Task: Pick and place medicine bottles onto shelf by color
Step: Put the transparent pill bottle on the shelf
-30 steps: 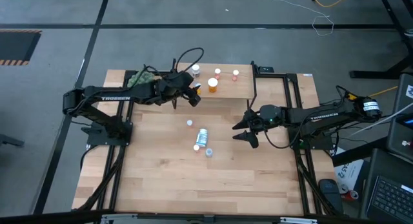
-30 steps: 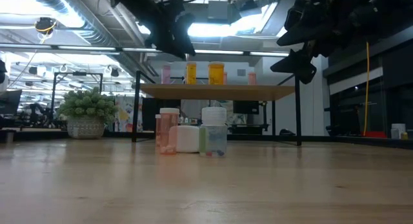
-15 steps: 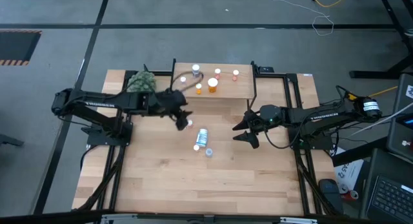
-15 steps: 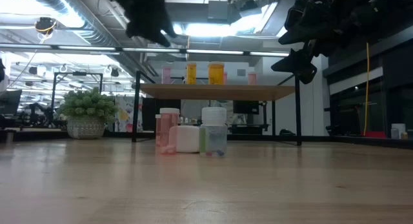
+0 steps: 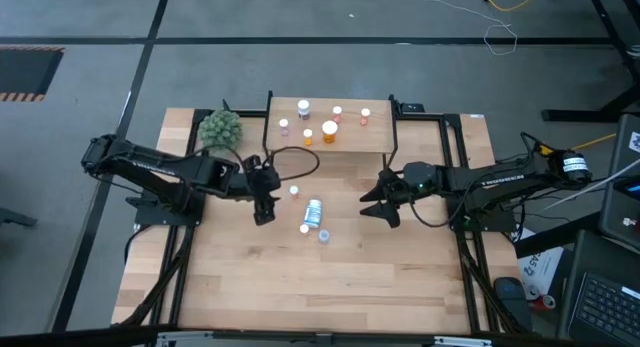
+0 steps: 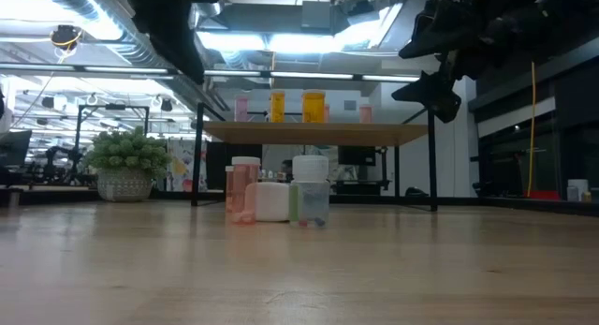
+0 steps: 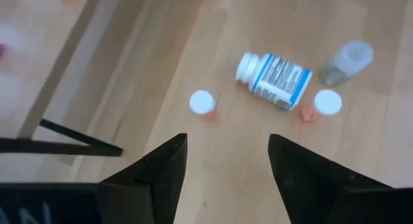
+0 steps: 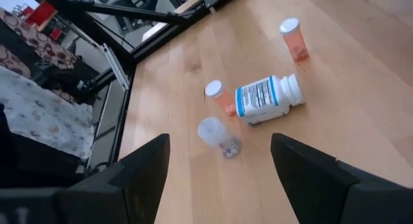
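Note:
The shelf (image 5: 350, 142) stands at the table's far middle and carries several small orange, pink and white medicine bottles (image 5: 329, 130). More bottles stand or lie on the table in front of it. Among them are a white bottle on its side (image 5: 314, 213) (image 7: 274, 77), a small orange one (image 5: 294, 190) (image 7: 202, 102) and a clear one (image 5: 324, 236) (image 8: 218, 137). My left gripper (image 5: 262, 213) (image 7: 222, 166) hovers open just left of this group. My right gripper (image 5: 375, 202) (image 8: 219, 179) hangs open to their right. Neither holds anything.
A green spiky plant ball (image 5: 220, 127) (image 6: 126, 156) sits at the shelf's left end. The shelf's black frame legs (image 6: 198, 156) stand on the table. Bare tabletop (image 5: 320, 287) lies toward the near edge.
My left gripper has drawn back from the shelf's near left corner, moving toward the table's near and left side, and has tipped and turned to look down at the table bottles. Its fingers stay open. The bottles have not moved.

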Controlling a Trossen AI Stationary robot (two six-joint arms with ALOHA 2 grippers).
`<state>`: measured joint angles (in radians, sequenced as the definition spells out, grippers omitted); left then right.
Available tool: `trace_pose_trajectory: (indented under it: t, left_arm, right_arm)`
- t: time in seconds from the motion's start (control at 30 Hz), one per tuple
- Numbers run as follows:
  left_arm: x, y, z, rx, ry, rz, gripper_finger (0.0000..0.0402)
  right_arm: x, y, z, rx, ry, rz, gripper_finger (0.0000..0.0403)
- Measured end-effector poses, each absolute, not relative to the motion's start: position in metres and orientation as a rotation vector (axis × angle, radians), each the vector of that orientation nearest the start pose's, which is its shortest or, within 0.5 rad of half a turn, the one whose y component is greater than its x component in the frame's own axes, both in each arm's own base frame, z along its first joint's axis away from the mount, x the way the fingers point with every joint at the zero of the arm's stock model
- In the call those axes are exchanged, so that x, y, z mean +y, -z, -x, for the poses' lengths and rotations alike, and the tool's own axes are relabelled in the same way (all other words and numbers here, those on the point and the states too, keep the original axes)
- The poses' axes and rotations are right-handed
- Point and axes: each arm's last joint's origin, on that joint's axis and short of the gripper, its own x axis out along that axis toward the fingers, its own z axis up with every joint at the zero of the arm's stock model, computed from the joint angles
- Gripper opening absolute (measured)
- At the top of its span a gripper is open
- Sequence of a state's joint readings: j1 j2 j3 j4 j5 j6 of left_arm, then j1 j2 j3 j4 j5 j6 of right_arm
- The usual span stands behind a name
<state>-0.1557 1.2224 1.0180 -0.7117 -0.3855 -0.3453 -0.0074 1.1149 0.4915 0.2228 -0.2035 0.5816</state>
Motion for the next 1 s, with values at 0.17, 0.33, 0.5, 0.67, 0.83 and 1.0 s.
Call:
trace_pose_trajectory:
  t: [0.17, 0.33, 0.5, 0.67, 0.83, 1.0]
  left_arm:
    - [-0.029, -0.285, -0.238, 0.835, -0.354, 0.081, 0.0212]
    - [-0.029, -0.285, -0.238, 0.833, -0.355, 0.082, 0.0212]
    - [-0.029, -0.285, -0.238, 0.834, -0.352, 0.074, 0.0212]
    - [-0.027, -0.286, -0.239, 0.824, -0.373, 0.049, 0.0212]
    - [-0.026, -0.286, -0.239, 0.811, -0.408, 0.030, 0.0212]
    - [-0.026, -0.286, -0.238, 0.815, -0.412, 0.027, 0.0212]
  right_arm:
    - [0.004, -0.209, -0.226, 0.438, -0.051, -0.626, 0.0273]
    - [0.005, -0.217, -0.230, 0.305, 0.050, -0.528, 0.0273]
    - [0.019, -0.227, -0.236, 0.308, -0.012, -0.442, 0.0273]
    - [0.040, -0.235, -0.255, 0.375, -0.079, -0.357, 0.0273]
    - [0.054, -0.224, -0.285, 0.524, -0.078, -0.319, 0.0273]
    - [0.068, -0.211, -0.317, 0.624, -0.120, -0.174, 0.0273]
